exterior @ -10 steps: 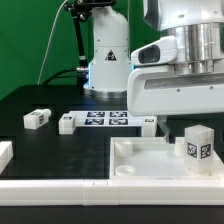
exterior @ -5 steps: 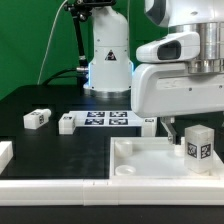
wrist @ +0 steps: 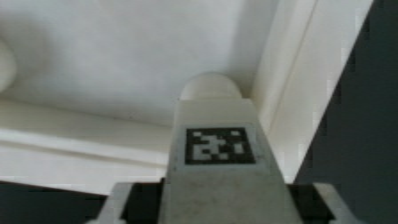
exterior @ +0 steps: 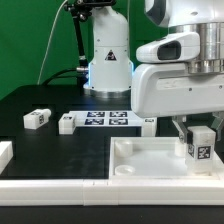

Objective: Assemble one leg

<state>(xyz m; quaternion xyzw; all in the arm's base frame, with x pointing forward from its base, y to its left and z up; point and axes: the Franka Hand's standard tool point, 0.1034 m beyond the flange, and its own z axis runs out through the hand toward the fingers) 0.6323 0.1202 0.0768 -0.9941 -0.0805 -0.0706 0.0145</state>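
Note:
The leg [exterior: 200, 144], a chunky white block with a black-and-white tag on its front, stands upright on the right part of the large white panel [exterior: 140, 158]. My gripper [exterior: 199, 135] is down over it, a finger on each side, shut on it. In the wrist view the leg [wrist: 219, 150] fills the space between my fingers [wrist: 134, 203], its far end close to the panel's raised rim [wrist: 285, 70]. Two more legs [exterior: 36, 118] [exterior: 67, 123] lie on the black table at the exterior view's left.
The marker board [exterior: 106, 118] lies behind the panel, with a small white part [exterior: 148, 123] at its right end. The robot base [exterior: 108, 60] stands at the back. A white piece [exterior: 5, 152] sits at the left edge, and a white ledge [exterior: 60, 190] runs along the front.
My gripper has closed around the leg, and the finger on the exterior view's left has moved in against it. The leg has shifted slightly.

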